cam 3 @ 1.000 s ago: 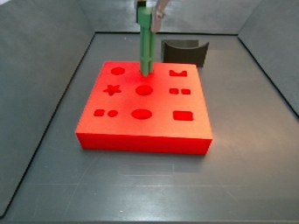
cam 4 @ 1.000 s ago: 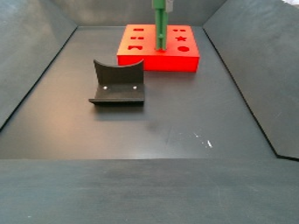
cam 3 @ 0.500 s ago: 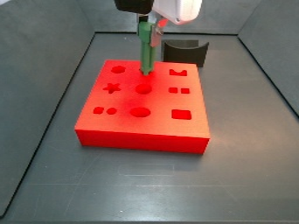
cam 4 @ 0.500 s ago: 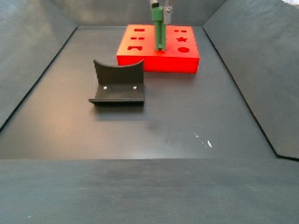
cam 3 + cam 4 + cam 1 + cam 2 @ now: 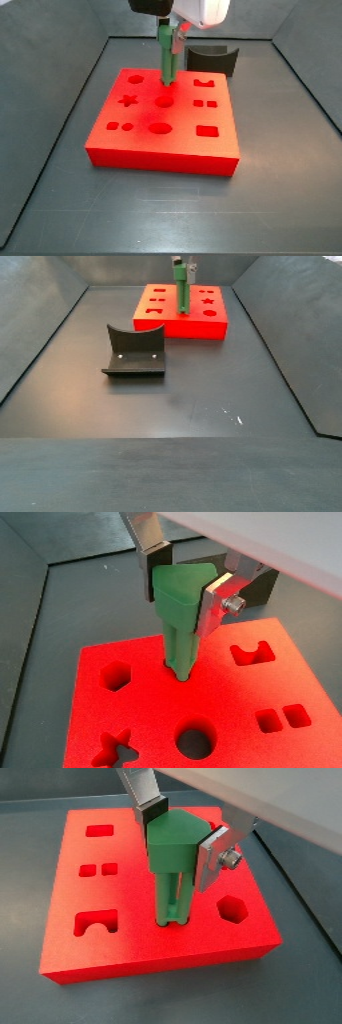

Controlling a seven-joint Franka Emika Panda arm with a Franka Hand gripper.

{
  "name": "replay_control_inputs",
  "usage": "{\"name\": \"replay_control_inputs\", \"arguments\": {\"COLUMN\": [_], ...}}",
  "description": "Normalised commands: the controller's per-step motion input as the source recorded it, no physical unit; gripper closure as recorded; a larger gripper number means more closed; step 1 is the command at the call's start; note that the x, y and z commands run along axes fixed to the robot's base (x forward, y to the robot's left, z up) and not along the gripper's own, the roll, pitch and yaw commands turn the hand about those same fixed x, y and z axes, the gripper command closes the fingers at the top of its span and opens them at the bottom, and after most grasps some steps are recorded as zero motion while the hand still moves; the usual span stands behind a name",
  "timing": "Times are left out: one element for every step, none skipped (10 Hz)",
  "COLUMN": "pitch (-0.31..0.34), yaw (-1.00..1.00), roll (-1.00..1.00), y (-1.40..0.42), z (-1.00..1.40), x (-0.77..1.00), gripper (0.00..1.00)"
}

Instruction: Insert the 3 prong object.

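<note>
Wrist views: my gripper (image 5: 187, 584) pinches the 3 prong object (image 5: 179, 617) upright, its lower end in a hole of the red block (image 5: 147, 712). Side views: bar (image 5: 167, 55) stands over block's (image 5: 134, 130) far half; dark curved block (image 5: 134, 351) sits apart.

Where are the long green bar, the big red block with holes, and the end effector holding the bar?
Long slim green bar (image 5: 167, 60): side view, mid-shaft.
Big red block with shaped holes (image 5: 167, 142): side view, bare top surface.
End effector (image 5: 185, 580): wrist view, between its fingertips, shut on the bar's top.
</note>
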Motion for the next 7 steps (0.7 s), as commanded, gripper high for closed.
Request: {"name": "replay_control_inputs", "arguments": {"pitch": [0.323,0.467,0.356,0.461,0.389,0.0,0.0], "yaw": [-0.07,0.0,-0.01,-0.06,-0.02,0.0,0.0], "roll": [-0.17,-0.32,-0.11,-0.22,-0.18,-0.01,0.0], "y": [0.06,0.04,0.0,0.0,0.04,0.0,0.0], "z": [-0.45,-0.05,-0.44,-0.2,-0.34,0.0,0.0], "x": [-0.02,0.36,0.11,0.0,0.39,0.0,0.0], "gripper": [1.0,1.0,1.0,1.0,1.0,1.0,1.0]}}
